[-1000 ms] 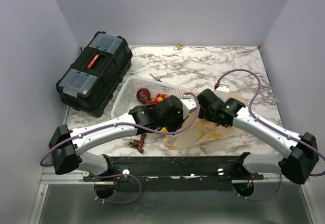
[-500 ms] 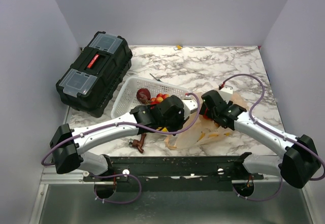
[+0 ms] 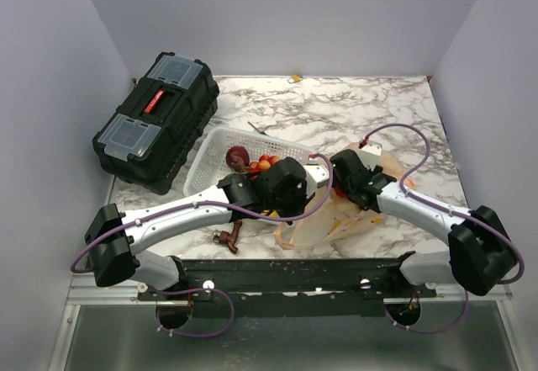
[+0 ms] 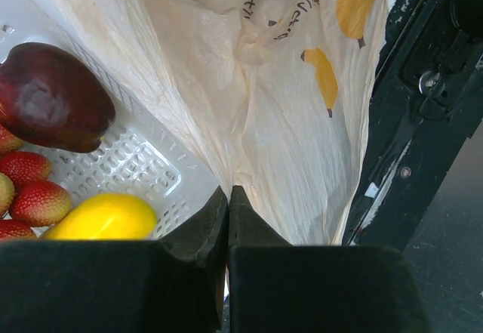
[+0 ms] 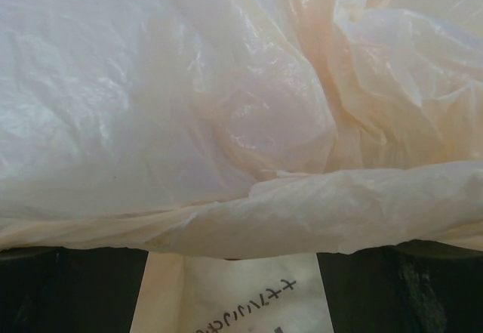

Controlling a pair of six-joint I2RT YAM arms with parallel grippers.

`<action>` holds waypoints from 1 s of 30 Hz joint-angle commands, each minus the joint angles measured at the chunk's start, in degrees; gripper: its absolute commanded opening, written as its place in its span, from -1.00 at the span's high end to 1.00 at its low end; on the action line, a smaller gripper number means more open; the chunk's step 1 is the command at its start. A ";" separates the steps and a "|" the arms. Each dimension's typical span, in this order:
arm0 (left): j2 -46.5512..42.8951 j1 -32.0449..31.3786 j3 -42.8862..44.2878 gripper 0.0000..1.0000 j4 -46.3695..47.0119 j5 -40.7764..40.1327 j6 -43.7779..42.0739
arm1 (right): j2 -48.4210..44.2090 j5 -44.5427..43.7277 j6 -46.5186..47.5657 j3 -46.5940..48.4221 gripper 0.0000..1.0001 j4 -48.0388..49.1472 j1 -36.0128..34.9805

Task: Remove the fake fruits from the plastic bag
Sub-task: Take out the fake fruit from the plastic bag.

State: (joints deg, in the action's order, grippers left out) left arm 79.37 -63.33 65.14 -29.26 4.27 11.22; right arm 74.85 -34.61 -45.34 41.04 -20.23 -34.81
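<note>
The peach plastic bag (image 3: 328,224) lies crumpled near the front edge, right of the white basket (image 3: 210,148). My left gripper (image 3: 294,196) is shut on the bag's edge (image 4: 287,121) beside the basket wall (image 4: 136,167); its tips (image 4: 229,193) are pressed together. In the basket lie a dark purple fruit (image 4: 53,95), red strawberries (image 4: 34,201) and a yellow fruit (image 4: 94,220). My right gripper (image 3: 342,182) hovers over the bag, open, with bag film (image 5: 226,84) draped across its fingers (image 5: 234,254). A bit of red shows beside it (image 3: 339,192).
A black toolbox (image 3: 155,119) stands at the back left. A small brown tap-shaped object (image 3: 229,236) lies in front of the basket. The black mounting rail (image 3: 294,274) runs along the near edge. A small yellow item (image 3: 296,77) sits at the back wall.
My right arm has moved down, bringing its gripper lower over the bag. The bag has stayed in nearly the same place. My left arm has hardly moved.
</note>
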 commanded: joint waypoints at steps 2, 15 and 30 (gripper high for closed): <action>0.46 -0.03 1.74 1.00 0.12 2.15 0.55 | 2.82 -1.52 1.33 -0.92 -0.63 4.70 0.40; 0.52 -0.04 1.88 1.00 0.01 2.06 0.55 | -2.10 0.51 1.75 -1.55 0.12 1.02 0.36; 0.24 -0.04 2.34 1.00 -0.45 1.51 0.64 | -23.09 13.80 -0.83 -1.92 0.58 -13.80 0.36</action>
State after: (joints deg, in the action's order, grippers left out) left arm 79.81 -63.33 65.95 -29.50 5.06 11.64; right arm 54.92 -26.81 -44.16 39.64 -28.32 -34.76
